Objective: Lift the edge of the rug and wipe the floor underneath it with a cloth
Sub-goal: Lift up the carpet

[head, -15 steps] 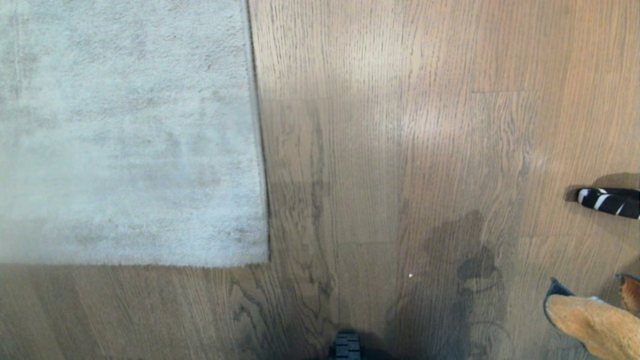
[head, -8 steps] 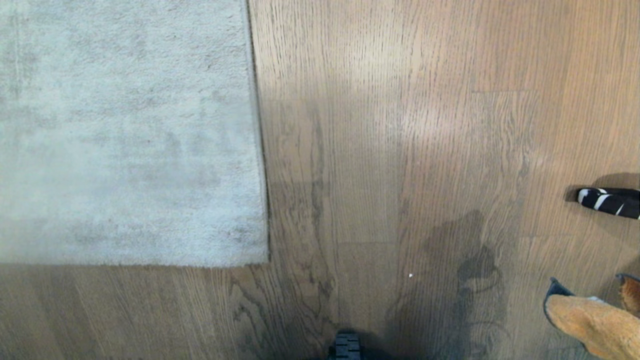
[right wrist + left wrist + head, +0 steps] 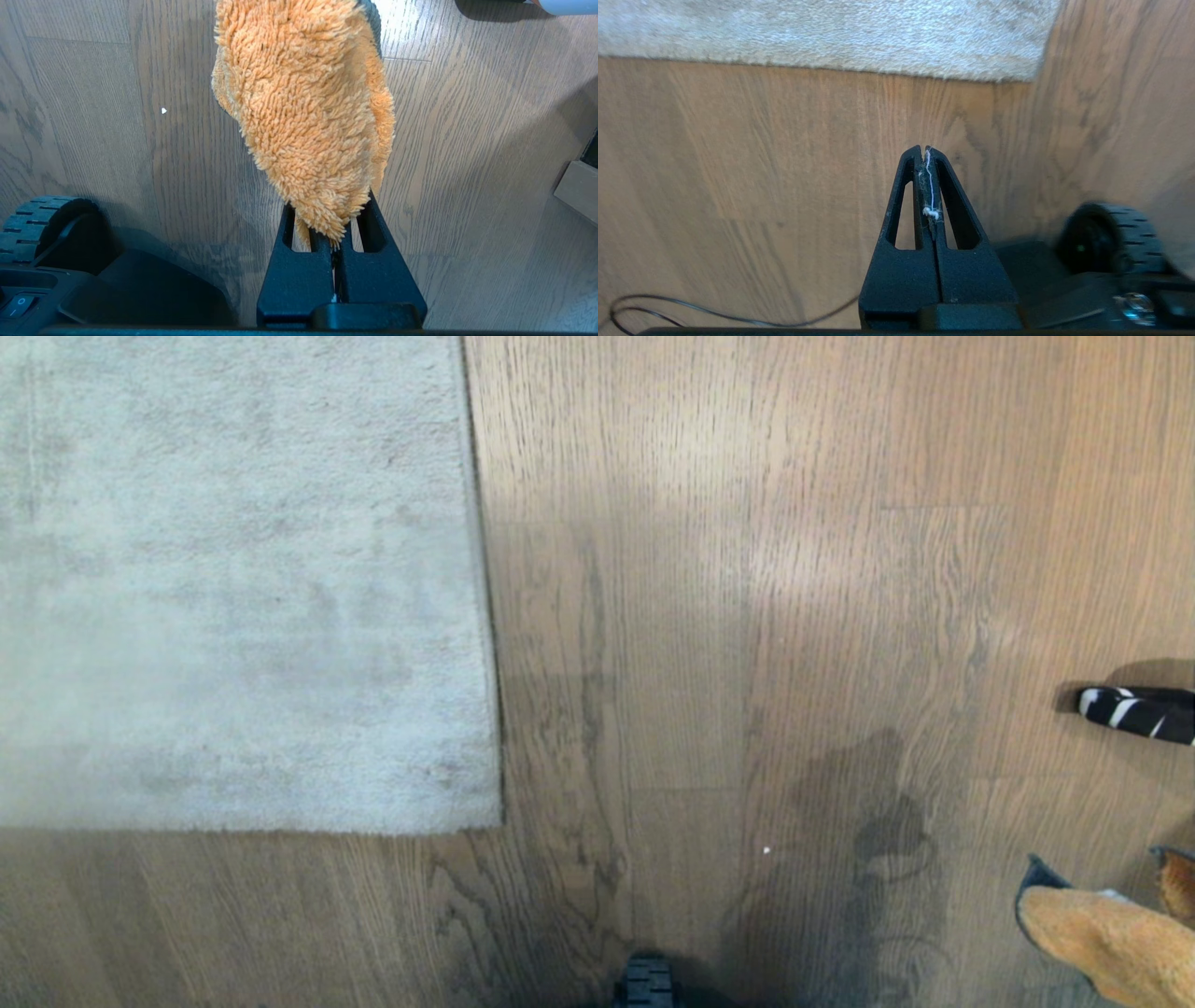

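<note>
1. Rug edge (image 3: pixel 485 616) flat on the floor (image 3: pixel 747 616), upper left of the head view, its square corner (image 3: pixel 495 821) nearest the robot; pale grey pile, nothing raised.
2. Left gripper (image 3: pixel 924 151) poised over bare planks a little short of the rug's near border (image 3: pixel 822 65); fingers (image 3: pixel 906 196) pressed fully together, gripping nothing (only a wisp of white lint caught in the seam between them).
3. Right gripper (image 3: pixel 334 233) over the floor well right of the rug, fingers (image 3: pixel 373 228) clamped on the lower end of the cloth (image 3: pixel 303 116).
4. Cloth fluffy and orange, dark trim along one side, sticking out past the fingertips; also seen at the lower right corner of the head view (image 3: pixel 1111 943).
5. Black-and-white striped object (image 3: pixel 1134 711) at the right edge of the head view, lying on the planks, only partly in view.
6. Robot's ridged black wheel (image 3: pixel 1111 238) beside the left gripper, another (image 3: pixel 42 228) beside the right; thin black cable (image 3: pixel 714 312) looping over the floor under the left wrist.
7. Small white speck (image 3: pixel 766 850) on the planks between rug corner and cloth.
</note>
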Controlling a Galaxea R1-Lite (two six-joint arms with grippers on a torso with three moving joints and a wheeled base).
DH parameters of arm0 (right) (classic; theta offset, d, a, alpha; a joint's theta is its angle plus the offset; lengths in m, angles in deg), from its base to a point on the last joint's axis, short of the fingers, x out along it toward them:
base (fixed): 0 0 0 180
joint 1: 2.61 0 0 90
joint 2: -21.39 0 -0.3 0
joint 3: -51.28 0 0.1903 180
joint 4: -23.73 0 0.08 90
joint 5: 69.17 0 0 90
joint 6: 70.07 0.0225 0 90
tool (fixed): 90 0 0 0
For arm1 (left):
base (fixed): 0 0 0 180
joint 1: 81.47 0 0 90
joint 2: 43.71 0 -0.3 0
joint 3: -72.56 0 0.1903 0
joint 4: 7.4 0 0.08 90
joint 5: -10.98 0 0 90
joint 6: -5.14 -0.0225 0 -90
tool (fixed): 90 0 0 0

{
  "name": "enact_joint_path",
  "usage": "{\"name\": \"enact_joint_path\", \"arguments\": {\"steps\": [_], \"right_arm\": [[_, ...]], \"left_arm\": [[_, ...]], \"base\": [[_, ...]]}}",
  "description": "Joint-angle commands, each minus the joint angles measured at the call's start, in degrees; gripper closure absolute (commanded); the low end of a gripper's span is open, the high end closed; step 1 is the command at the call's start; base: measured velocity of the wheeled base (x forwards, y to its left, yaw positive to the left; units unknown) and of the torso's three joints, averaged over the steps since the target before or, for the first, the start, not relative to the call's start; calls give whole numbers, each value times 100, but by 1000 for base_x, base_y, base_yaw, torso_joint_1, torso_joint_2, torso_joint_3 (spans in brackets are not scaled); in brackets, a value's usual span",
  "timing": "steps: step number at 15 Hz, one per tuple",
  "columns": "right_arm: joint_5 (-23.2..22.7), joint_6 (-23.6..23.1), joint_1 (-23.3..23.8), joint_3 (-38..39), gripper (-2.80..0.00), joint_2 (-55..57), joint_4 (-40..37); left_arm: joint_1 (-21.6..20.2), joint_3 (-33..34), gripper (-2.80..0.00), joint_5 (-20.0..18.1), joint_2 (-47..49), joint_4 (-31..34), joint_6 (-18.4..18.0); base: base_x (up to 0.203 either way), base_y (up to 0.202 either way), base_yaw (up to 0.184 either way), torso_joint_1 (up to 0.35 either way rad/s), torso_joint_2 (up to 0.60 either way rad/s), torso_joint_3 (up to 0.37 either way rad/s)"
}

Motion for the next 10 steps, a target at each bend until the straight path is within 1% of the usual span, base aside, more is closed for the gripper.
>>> {"name": "enact_joint_path", "arguments": {"steps": [1, 4, 7, 9, 10], "right_arm": [[-2, -5, -1, 0, 0, 7, 1], [-2, -5, -1, 0, 0, 7, 1], [-2, -5, -1, 0, 0, 7, 1], [-2, -5, -1, 0, 0, 7, 1], [-2, -5, -1, 0, 0, 7, 1]], "left_arm": [[31, -240, 0, -88, 692, -10, 92], [50, -615, 0, -564, 1255, -17, 137], [56, -956, 0, -983, 1929, -57, 255], [58, -1032, 0, -1299, 2448, -290, 277], [65, -1045, 0, -1433, 2780, -510, 280]], "base": [[0, 0, 0, 0, 0, 0], [0, 0, 0, 0, 0, 0], [0, 0, 0, 0, 0, 0], [0, 0, 0, 0, 0, 0], [0, 0, 0, 0, 0, 0]]}}
